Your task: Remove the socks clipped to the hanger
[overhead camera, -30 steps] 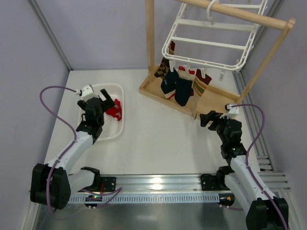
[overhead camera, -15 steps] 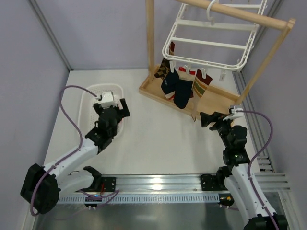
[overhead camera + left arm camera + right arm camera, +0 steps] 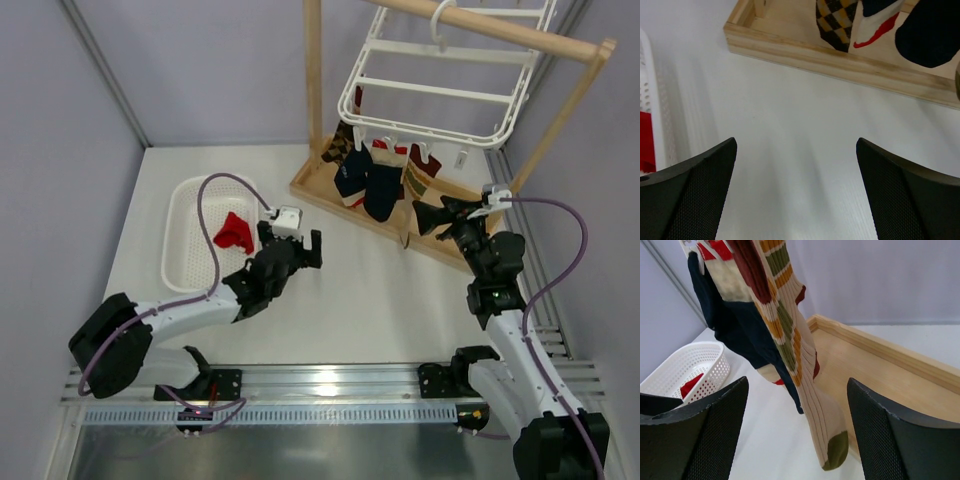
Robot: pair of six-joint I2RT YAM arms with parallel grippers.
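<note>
Before right pincer [image 3: 796,382], gaping, empty: ribbed cream striped sock [image 3: 783,324]; left pincer [image 3: 796,141] gaping, empty

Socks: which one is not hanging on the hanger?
The red sock. It lies in the white basket, while the other socks all dangle from clips on the hanger.

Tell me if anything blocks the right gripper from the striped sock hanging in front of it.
Nothing visible does. The right gripper, open, faces the striped sock with only air between them. A navy sock hangs behind it, and the wooden base lies below.
</note>
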